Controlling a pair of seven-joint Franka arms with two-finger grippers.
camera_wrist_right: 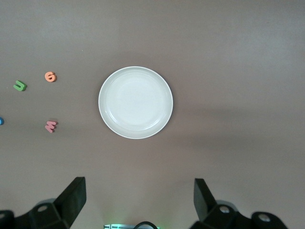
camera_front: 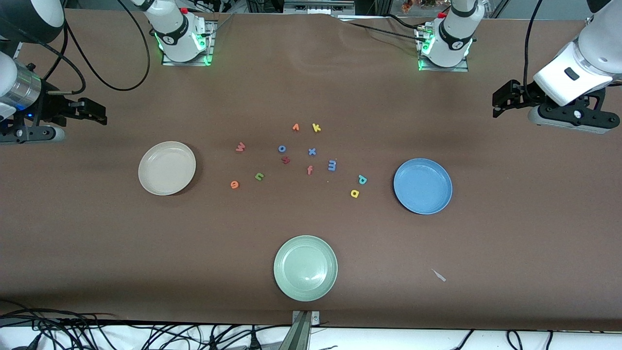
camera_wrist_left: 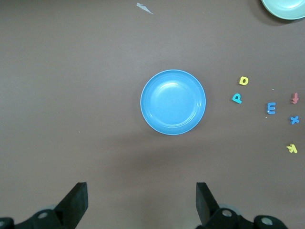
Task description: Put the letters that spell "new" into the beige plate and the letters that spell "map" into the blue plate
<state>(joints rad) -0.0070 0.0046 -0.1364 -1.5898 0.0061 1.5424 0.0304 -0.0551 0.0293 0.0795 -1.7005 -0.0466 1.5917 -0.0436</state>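
Nothing sorted yet: both claws wide and empty, left gripper [camera_wrist_left: 140,202] up over the round blue plate [camera_front: 423,185], right gripper [camera_wrist_right: 138,202] over the round beige plate [camera_front: 167,167], probably staged per plate, foam letters green n [camera_front: 259,176], orange e [camera_front: 234,184], pink w [camera_front: 240,146], blue m [camera_front: 332,165], yellow a [camera_front: 354,193], teal p [camera_front: 362,180] loose on the brown table [camera_front: 311,87] between the plates.

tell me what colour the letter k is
Yellow; the letter k shows best in the left wrist view.
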